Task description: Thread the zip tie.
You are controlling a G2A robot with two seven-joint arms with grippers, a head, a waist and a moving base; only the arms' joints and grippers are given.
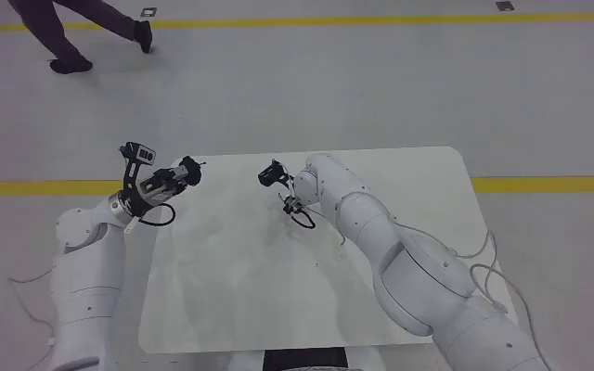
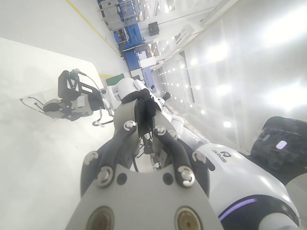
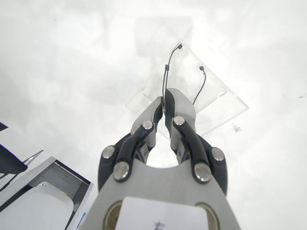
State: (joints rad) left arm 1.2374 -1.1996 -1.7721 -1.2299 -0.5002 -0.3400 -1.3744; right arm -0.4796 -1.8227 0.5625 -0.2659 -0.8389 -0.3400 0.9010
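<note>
I counted three black ties and two grippers. My right gripper (image 3: 165, 96) was pinched tight on one zip tie (image 3: 168, 59) above the clear tray (image 3: 236, 107). Its long axis ran straight out from my fingertips, head end farthest. Another zip tie (image 3: 204, 82) curved alongside it over the tray. My left gripper (image 2: 141, 101), well apart from the tray, was closed narrow.

Bright, diffuse overhead light is recorded. The table (image 1: 232, 297) is washed pale, brightest toward 12 o'clock in top view. Heavy glare from ceiling lamps (image 2: 193, 61) is noted; shadows are faint.
</note>
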